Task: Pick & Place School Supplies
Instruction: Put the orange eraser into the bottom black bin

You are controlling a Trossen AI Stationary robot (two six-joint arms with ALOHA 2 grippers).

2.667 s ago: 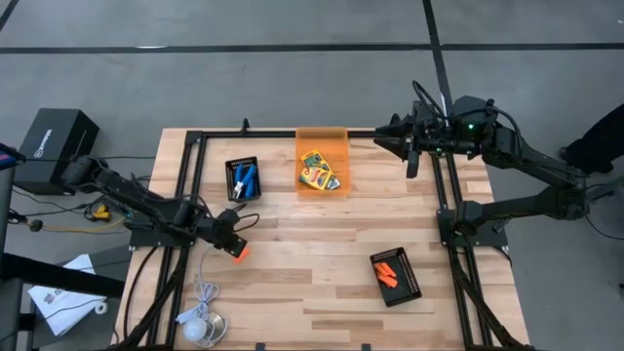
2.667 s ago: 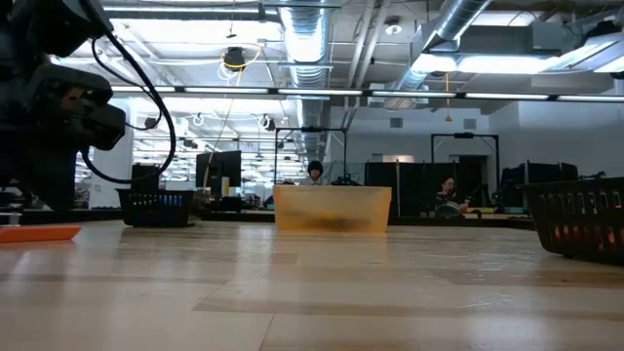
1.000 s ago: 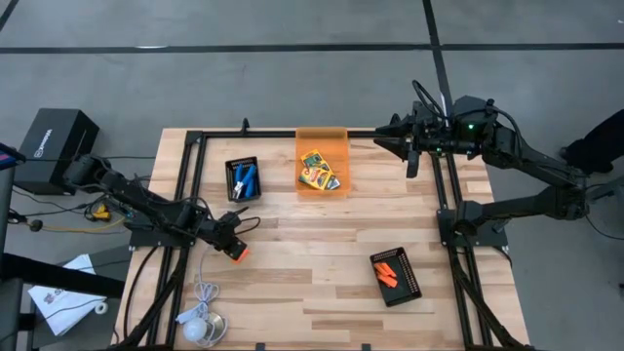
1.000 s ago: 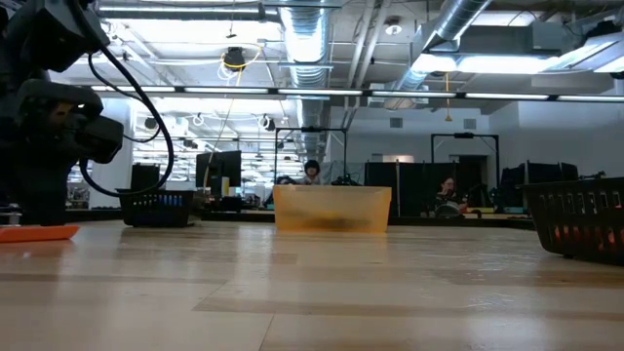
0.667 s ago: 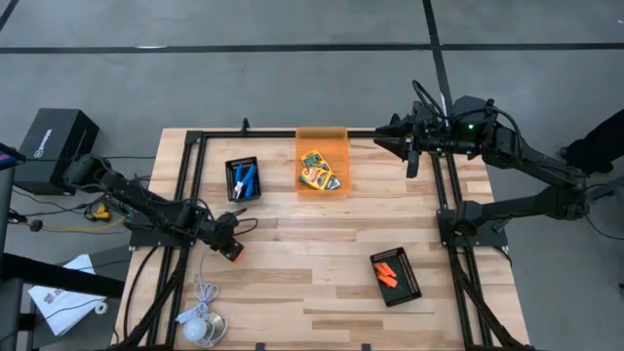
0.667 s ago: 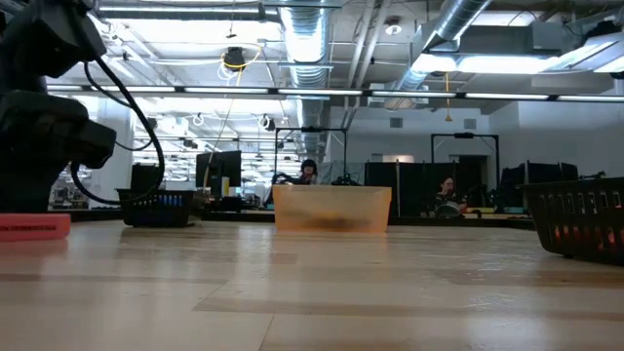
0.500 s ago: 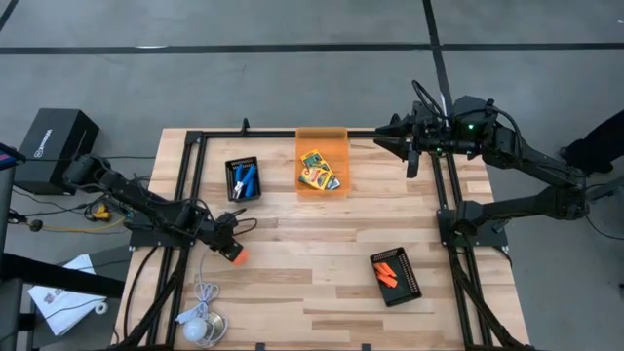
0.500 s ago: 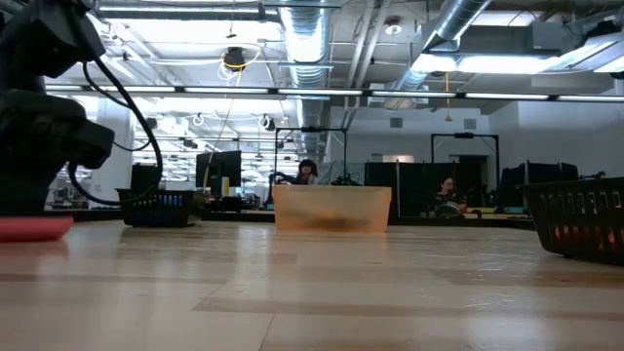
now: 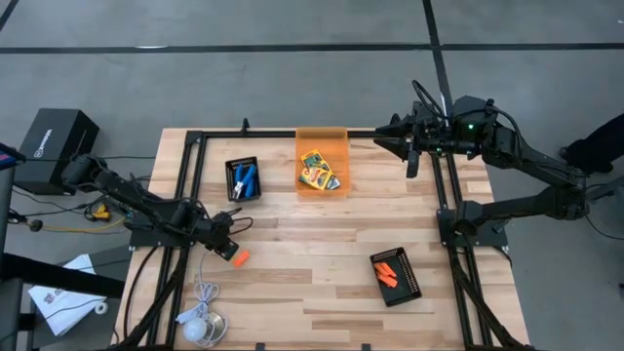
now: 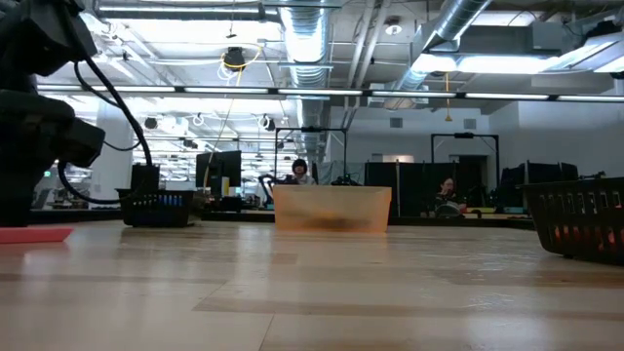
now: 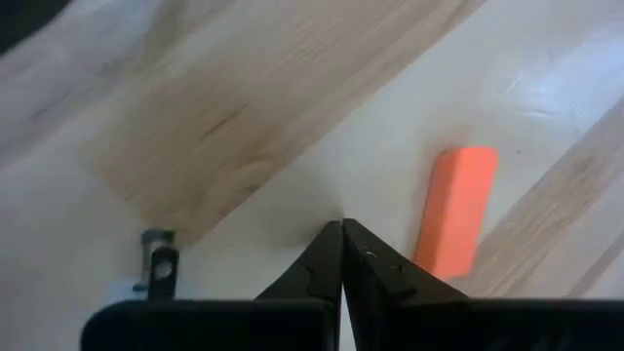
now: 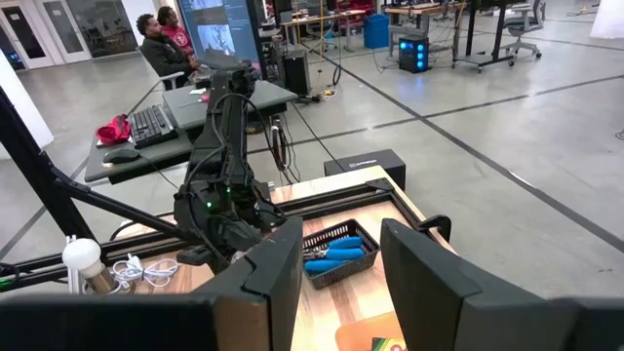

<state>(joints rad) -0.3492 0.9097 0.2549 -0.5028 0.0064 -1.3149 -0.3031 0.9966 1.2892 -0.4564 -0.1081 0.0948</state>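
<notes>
A short orange piece [image 9: 240,256] [image 11: 456,210] lies flat on the wood near the table's left edge. It also shows in the low view as the orange piece [image 10: 34,235]. My left gripper [image 9: 231,247] [image 11: 341,229] is shut, slants down and stands just beside the piece with nothing between its fingers. My right gripper [image 9: 383,142] [image 12: 341,263] hangs open and empty, high over the far right of the table. Crayon boxes [image 9: 318,170] lie in an orange bin [image 9: 322,136]. Blue-handled scissors [image 9: 244,179] lie in a black tray [image 9: 231,168].
A second black tray [image 9: 412,285] with several orange pieces [image 9: 388,270] sits at the near right. A white cable with a round puck [image 9: 200,326] lies at the near left corner. Black frame rails [image 9: 187,175] run along both sides. Bare wood fills the middle.
The orange piece was tipped up off its flat side for a moment beside my shut left gripper. It now lies flat again, shifted slightly toward the near edge. My left gripper has drawn back a little toward the table's left edge.
</notes>
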